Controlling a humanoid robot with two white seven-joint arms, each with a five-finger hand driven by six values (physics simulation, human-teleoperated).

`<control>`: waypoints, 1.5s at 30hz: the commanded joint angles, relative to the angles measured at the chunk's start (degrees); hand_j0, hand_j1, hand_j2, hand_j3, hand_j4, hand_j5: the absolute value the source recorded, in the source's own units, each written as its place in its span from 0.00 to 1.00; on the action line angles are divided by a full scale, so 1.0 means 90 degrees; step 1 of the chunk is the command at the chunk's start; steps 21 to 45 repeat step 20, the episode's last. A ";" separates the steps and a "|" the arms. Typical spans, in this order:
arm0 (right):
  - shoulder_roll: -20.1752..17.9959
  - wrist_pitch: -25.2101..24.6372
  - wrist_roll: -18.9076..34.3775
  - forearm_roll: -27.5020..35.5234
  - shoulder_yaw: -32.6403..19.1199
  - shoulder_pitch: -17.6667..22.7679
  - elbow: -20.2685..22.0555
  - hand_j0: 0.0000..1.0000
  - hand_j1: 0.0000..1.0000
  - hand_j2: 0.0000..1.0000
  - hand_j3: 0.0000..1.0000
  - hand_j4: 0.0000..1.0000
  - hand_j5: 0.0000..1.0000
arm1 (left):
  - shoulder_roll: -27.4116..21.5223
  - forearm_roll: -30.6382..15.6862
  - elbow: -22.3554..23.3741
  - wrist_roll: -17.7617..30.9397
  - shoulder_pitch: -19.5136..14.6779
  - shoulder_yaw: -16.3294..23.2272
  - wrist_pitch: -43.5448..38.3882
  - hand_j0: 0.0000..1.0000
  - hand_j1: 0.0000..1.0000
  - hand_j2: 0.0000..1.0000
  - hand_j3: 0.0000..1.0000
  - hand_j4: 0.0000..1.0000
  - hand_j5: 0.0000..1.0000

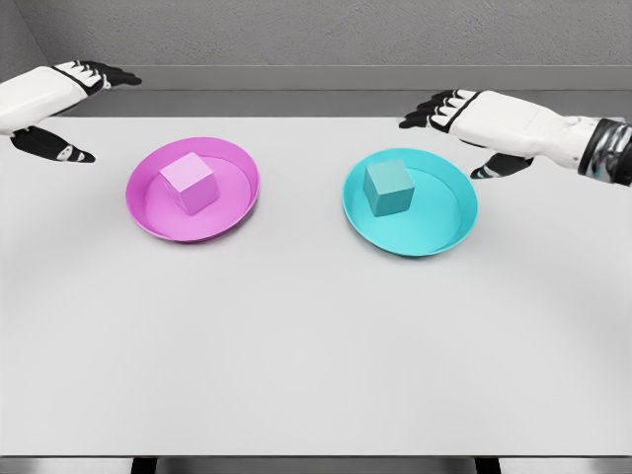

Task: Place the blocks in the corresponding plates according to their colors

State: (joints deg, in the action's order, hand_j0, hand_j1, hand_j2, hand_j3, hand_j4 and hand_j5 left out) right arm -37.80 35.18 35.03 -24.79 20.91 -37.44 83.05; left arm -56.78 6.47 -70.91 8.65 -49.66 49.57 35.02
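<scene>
A pink block (190, 182) rests inside the magenta plate (237, 202) on the left half of the table. A teal block (388, 188) sits in the cyan plate (449, 232) on the right half. My left hand (74, 104) hovers above the table's far left, up and to the left of the magenta plate, fingers spread and holding nothing. My right hand (459, 128) hangs just behind the cyan plate's far right rim, fingers relaxed and apart, with nothing in its grasp.
The white table (316, 346) stretches wide in front of both plates, its front edge near the bottom of the view. A grey wall stands behind the table's far edge.
</scene>
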 commanded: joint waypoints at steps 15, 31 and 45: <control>-0.0195 -0.0020 -0.0004 0.0079 0.0010 0.0137 0.0001 1.00 1.00 1.00 1.00 1.00 1.00 | -0.0869 -0.0240 -0.0431 -0.0004 0.1367 -0.0019 -0.0003 1.00 1.00 1.00 1.00 1.00 1.00; -0.0185 -0.0020 -0.0004 0.0069 0.0020 0.0146 0.0001 1.00 1.00 1.00 1.00 1.00 1.00 | -0.0869 -0.0250 -0.0451 -0.0004 0.1367 -0.0019 -0.0003 1.00 1.00 1.00 1.00 1.00 1.00; -0.0185 -0.0020 -0.0004 0.0069 0.0020 0.0146 0.0001 1.00 1.00 1.00 1.00 1.00 1.00 | -0.0869 -0.0250 -0.0451 -0.0004 0.1367 -0.0019 -0.0003 1.00 1.00 1.00 1.00 1.00 1.00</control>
